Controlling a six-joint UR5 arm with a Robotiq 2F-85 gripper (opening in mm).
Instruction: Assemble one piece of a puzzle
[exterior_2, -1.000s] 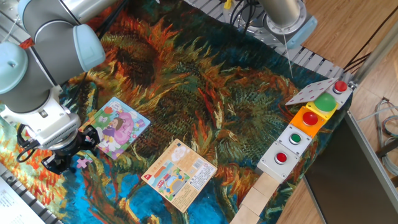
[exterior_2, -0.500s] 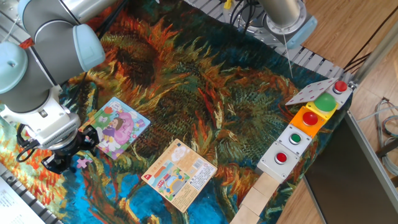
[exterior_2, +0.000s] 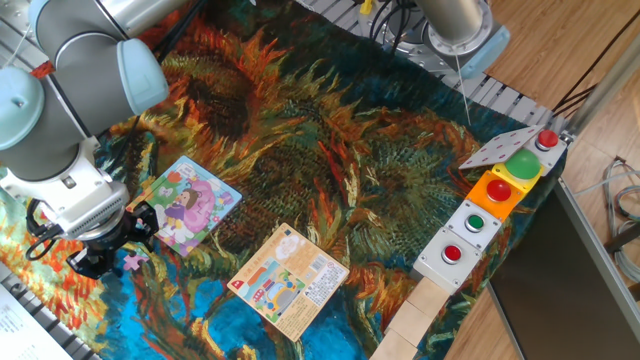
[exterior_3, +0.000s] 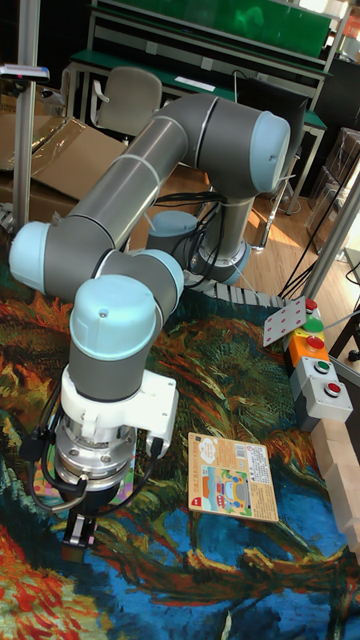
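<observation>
Piece (exterior_2: 133, 261): small pink-lilac jigsaw piece, knobbed edges; lies flat on the bench cloth near the front-left corner, just beside the lower-left edge of the puzzle, directly next to the hand's dark fingers; contact with the fingers cannot be told.
Puzzle (exterior_2: 186, 205): square cartoon board, light-blue edge, girl in purple and pink; flat on the cloth, left side partly hidden by the hand.
Hand (exterior_2: 105, 250): black two-finger unit under a white wrist flange, lowered to the cloth at the puzzle's left edge; fingers partly open.
Card (exterior_2: 290, 280): orange-peach printed rectangle; right of the puzzle, apart.
Button boxes (exterior_2: 482, 222): row at right bench edge; red and green buttons.
Sunflower cloth (exterior_2: 330, 150): covers the bench.
</observation>
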